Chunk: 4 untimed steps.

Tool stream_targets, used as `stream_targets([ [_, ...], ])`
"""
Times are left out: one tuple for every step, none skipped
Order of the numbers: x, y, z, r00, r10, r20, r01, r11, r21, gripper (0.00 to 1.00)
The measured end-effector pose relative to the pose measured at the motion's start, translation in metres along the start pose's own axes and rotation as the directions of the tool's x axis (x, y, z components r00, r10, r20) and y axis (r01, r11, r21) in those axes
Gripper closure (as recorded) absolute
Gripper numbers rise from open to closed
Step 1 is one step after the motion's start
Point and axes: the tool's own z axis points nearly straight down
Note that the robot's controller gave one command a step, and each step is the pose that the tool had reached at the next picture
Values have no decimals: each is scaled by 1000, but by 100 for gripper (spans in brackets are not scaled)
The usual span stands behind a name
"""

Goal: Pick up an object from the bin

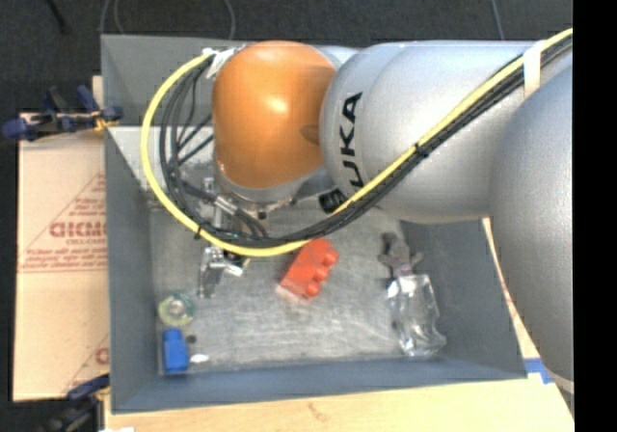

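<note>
Camera view is showing the grey bin (pixel 129 266) with five loose things lying apart on its floor.

1. In the near left corner, a small blue block (pixel 174 352) is resting close to the near wall. A clear round cap-like piece (pixel 176 308) is lying just beyond it.
2. Toward the near right corner, a crumpled clear plastic packet (pixel 415 316) is lying. A small grey piece (pixel 393 251) is sitting at its far end, touching or just beside it; which one cannot be told.
3. At the middle of the floor, a red-orange studded brick (pixel 309 269) is sitting tilted.
4. Left of the brick, the end effector (pixel 220 266) is hanging low over bare floor, between the brick and the clear round piece. Nothing is showing in its grasp. Whether it is standing wide or narrow cannot be told.
5. Beyond it, the orange wrist cover (pixel 268 117) and the silver arm (pixel 434 131) are covering the far half of the bin.

CAUTION: The pick is judged as not yet made. Closing at this position is likely to be catching nothing, since no thing is lying directly beneath. A sideways correction risks pushing the brick or the clear piece away instead of straddling it. The left wall is standing near, so a move toward the left corner is risking contact with it.
</note>
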Motion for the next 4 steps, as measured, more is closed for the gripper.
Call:
stream_targets([
  [61, -22, -20, 992, -128, 6, 128, 992, 1, 0],
  [-4, -10, 133, 976, -219, 1, 219, 976, 2, 0],
  [65, 22, 146, 925, -378, 30, 378, 926, 5, 0],
  [70, 21, 151, 928, -373, 9, 373, 928, 2, 100],
])
